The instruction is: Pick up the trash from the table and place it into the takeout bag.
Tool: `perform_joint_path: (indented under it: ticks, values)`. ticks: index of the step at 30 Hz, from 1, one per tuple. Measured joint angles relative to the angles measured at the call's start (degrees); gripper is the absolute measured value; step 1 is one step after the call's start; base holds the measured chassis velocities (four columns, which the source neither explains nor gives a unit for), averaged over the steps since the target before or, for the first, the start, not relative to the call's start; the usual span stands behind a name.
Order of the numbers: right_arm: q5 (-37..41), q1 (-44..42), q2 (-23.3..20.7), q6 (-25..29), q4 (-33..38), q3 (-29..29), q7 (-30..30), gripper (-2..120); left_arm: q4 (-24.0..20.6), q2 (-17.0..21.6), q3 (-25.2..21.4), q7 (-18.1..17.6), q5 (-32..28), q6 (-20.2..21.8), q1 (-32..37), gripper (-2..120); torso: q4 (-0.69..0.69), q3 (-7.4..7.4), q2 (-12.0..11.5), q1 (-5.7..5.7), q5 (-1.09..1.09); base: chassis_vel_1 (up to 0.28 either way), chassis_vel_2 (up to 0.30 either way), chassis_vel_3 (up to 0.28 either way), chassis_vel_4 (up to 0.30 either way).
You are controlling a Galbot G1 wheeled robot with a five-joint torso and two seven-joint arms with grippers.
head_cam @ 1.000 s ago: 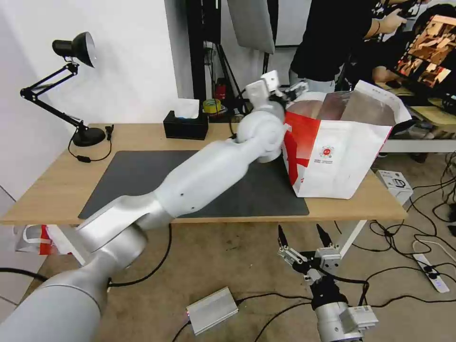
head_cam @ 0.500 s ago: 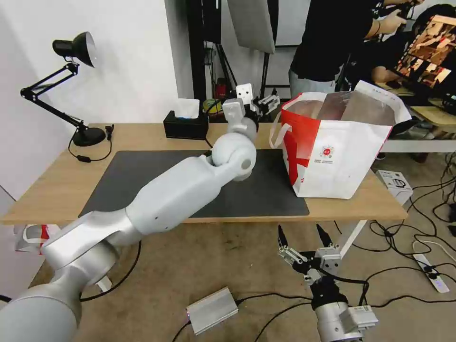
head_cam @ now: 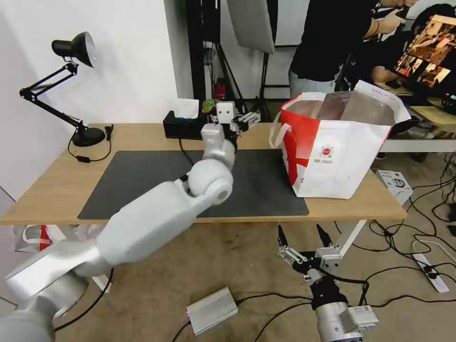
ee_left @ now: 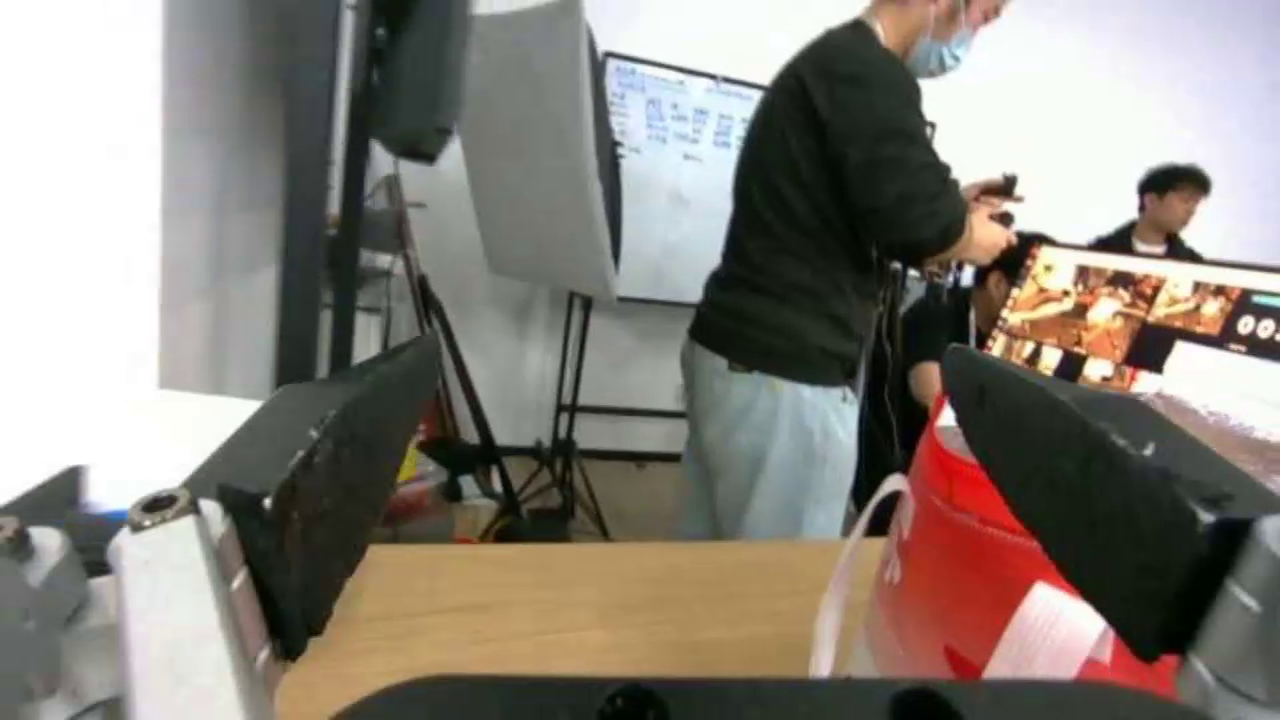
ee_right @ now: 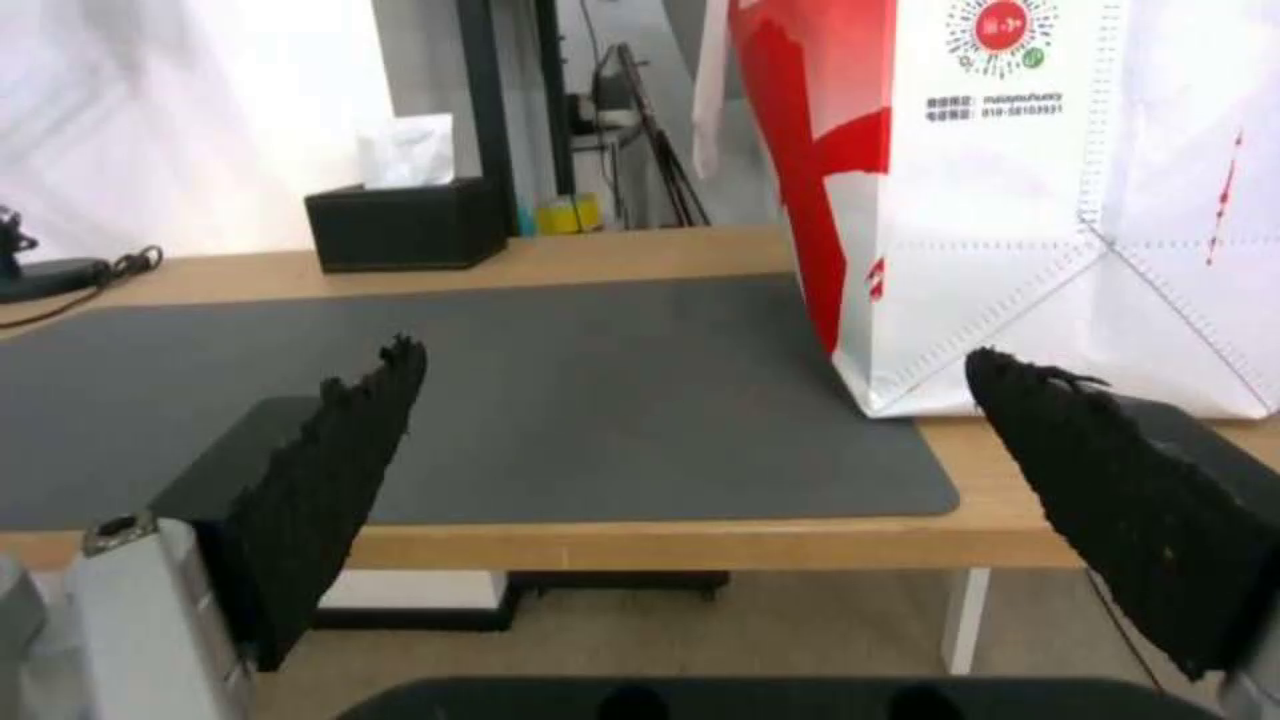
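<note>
The takeout bag (head_cam: 332, 152), white and red with loop handles, stands upright on the right end of the table (head_cam: 52, 190), its mouth open. The trash is out of view. My left gripper (head_cam: 248, 117) hovers open and empty above the table's back edge, between the tissue box and the bag; in the left wrist view the left gripper (ee_left: 680, 365) has the bag's red side (ee_left: 960, 590) just beyond one finger. My right gripper (head_cam: 299, 229) hangs open and empty in front of the table's front edge, a little above table height; the right wrist view looks between its fingers (ee_right: 334, 460) across the mat toward the bag (ee_right: 1067, 200).
A dark grey mat (head_cam: 142, 175) covers the middle of the table. A black tissue box (head_cam: 185, 124) sits at the back, a black desk lamp (head_cam: 76, 85) at the back left. Cables, a power strip (head_cam: 430, 271) and a silver box (head_cam: 212, 309) lie on the floor.
My left arm has pulled back from the bag's mouth, swinging left and lower toward the tissue box. The right arm and the bag have stayed still.
</note>
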Motion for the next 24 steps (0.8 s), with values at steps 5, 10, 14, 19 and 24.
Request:
perform_joint_path:
  ticks: [5, 10, 14, 19, 24]
  values:
    - [0.0, 0.0, 0.0, 0.0, 0.0, 0.0, 0.0, 100, -2.6, 3.2, -3.4, -0.1, 0.0, 0.2, 3.6, 100, 0.0, 0.0, 0.0, 0.0, 0.0, 0.0, 0.0, 0.0, 0.0]
    - [0.0, 0.0, 0.0, 0.0, 0.0, 0.0, 0.0, 100, -7.5, 8.0, -8.6, 1.0, 0.8, 0.2, 10.4, 100, 0.0, 0.0, 0.0, 0.0, 0.0, 0.0, 0.0, 0.0, 0.0]
    - [0.0, 0.0, 0.0, 0.0, 0.0, 0.0, 0.0, 100, -9.9, 9.8, -11.5, 1.9, 2.2, 0.2, 14.7, 100, 0.0, 0.0, 0.0, 0.0, 0.0, 0.0, 0.0, 0.0, 0.0]
    - [0.0, 0.0, 0.0, 0.0, 0.0, 0.0, 0.0, 100, -13.4, 11.5, -16.0, 3.3, 4.2, 0.2, 21.2, 100, -0.01, 0.01, 0.0, 0.0, 0.01, 0.0, 0.0, 0.0, 0.0]
    - [0.0, 0.0, 0.0, 0.0, 0.0, 0.0, 0.0, 100, -16.7, 12.0, -21.1, 5.5, 8.4, 0.3, 28.6, 100, -0.01, 0.0, 0.0, 0.0, 0.01, 0.0, 0.0, 0.0, 0.0]
